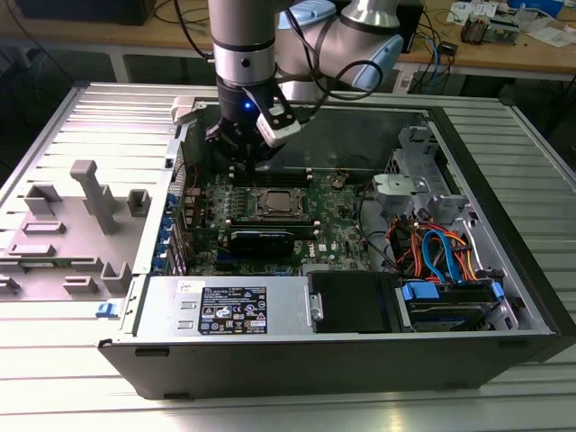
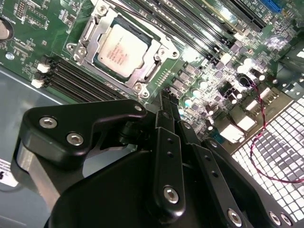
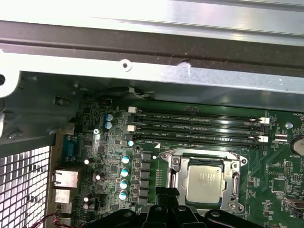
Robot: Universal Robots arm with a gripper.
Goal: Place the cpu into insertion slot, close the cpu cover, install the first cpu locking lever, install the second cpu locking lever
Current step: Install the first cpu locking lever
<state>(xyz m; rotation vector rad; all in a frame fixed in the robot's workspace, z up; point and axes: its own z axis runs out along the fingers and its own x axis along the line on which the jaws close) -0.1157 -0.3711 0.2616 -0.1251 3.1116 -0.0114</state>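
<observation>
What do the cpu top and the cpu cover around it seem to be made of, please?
The cpu top looks like matte silvery-grey metal, flat with an even, dull sheen. The cpu cover appears to be thin bright steel plate, with shiny glinting edges, though the exact metal cannot be told.

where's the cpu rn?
The cpu sits in the insertion slot, framed by the cpu cover, beside the memory slots in both wrist views.
</observation>
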